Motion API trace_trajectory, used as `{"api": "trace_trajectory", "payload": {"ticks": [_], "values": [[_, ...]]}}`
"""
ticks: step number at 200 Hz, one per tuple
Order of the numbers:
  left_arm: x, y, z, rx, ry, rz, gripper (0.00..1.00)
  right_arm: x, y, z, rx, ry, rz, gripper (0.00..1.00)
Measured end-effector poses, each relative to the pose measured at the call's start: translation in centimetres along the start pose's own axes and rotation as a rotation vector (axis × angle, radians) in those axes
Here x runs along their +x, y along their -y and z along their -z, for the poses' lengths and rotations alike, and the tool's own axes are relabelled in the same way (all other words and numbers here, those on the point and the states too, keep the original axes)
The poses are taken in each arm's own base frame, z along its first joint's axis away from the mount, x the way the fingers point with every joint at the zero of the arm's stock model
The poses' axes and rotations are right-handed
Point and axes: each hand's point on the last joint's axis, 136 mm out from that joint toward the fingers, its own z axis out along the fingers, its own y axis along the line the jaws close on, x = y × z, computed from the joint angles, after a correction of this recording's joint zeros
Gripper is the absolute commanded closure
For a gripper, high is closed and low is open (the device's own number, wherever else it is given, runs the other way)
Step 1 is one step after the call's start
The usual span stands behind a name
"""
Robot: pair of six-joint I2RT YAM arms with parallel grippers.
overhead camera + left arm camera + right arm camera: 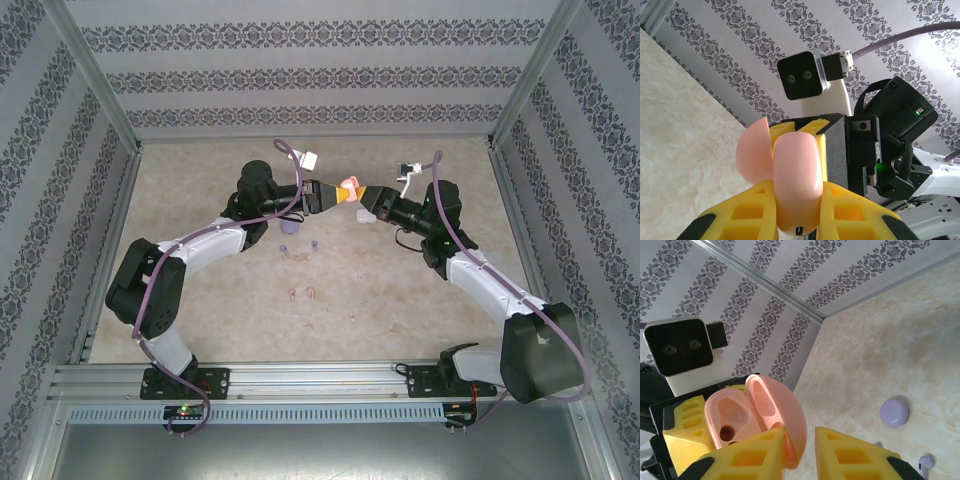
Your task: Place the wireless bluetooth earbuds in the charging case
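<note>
Earbuds (291, 294), four, lie loose; left claw (335, 195) pinches one pink case (795, 175), right claw (800, 455) unclear.

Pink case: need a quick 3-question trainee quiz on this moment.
1. What holds the pink case?
A) the left gripper
B) nothing, it lies flat on the table
C) a person's hand
2. True or false: the pink case's lid is shut.
3. Fill in: the purple case rests on the ____.

Key: 1 A. 2 false, the lid stands open. 3 table.
</note>
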Motion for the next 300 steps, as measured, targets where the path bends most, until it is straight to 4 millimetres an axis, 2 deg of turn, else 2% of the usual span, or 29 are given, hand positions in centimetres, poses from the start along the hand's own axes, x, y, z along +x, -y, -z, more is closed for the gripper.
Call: {"api": "trace_trajectory", "payload": {"ticks": [54, 96, 128, 155, 185, 213, 255, 278, 300], "values": [[-0.3, -0.2, 0.0, -0.008, 0.017, -0.004, 1.00, -0.3, 0.0, -0.3, -0.001, 0.000, -0.020, 0.96], [-0.3, -0.5, -0.1, -0.014, 0.021, -0.002, 1.00, -0.3, 0.2, -0.4, 0.002, -0.001, -0.023, 1.00], [-0.4, -0.9, -0.1, -0.029, 0.034, -0.002, 0.60, -0.4, 0.3, -0.6, 0.010, -0.003, -0.025, 1.00], [-0.4, -1.7, -0.1, -0.067, 0.045, 0.008, 0.45, -0.7, 0.5, -0.8, 0.029, -0.001, -0.022, 1.00], [-0.2, -2.9, 0.3, -0.124, 0.041, 0.018, 0.37, -0.8, 1.3, -0.7, 0.076, -0.013, -0.002, 1.00], [-0.4, -3.6, 2.2, -0.209, 0.013, -0.012, 0.30, -1.0, 2.3, -0.6, 0.131, -0.041, 0.036, 1.00], [-1.8, -2.9, 3.6, -0.289, -0.097, -0.141, 0.25, -1.6, 2.9, -1.4, 0.193, -0.131, 0.172, 1.00], [-1.7, -2.4, 4.0, -0.292, -0.183, -0.190, 0.24, -1.7, 3.0, -1.6, 0.218, -0.189, 0.256, 1.00], [-1.2, -2.9, 4.2, -0.279, -0.267, -0.204, 0.24, -1.3, 3.1, -1.6, 0.231, -0.246, 0.323, 1.00]]}}
